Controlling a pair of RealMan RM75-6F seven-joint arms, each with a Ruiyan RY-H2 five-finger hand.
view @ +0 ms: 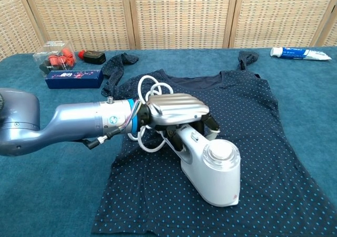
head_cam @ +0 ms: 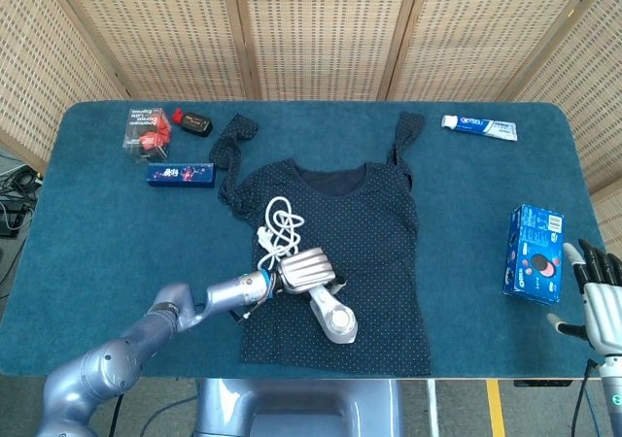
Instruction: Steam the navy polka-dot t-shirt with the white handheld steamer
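Left robot hand grips the white handheld steamer by its handle, over the lower front of the navy polka-dot t-shirt spread flat on the bench. Right robot hand open, fingers apart, at the bench edge.

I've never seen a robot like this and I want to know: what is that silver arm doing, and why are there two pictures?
It is a robot with two arms, and each ends in a hand with fingers, like yours. It carries two cameras. The head view looks down from high up; the chest view looks from lower and closer. Both show the same moment.

The left hand grips a white steamer, a tool that blows hot steam to smooth clothes. It holds the steamer over a navy polka-dot t-shirt spread flat on the blue table. The steamer's white cord lies looped on the shirt.

The right hand is at the table's edge, holding nothing.

Also on the table: a toothpaste tube, a blue box and a few small packets.
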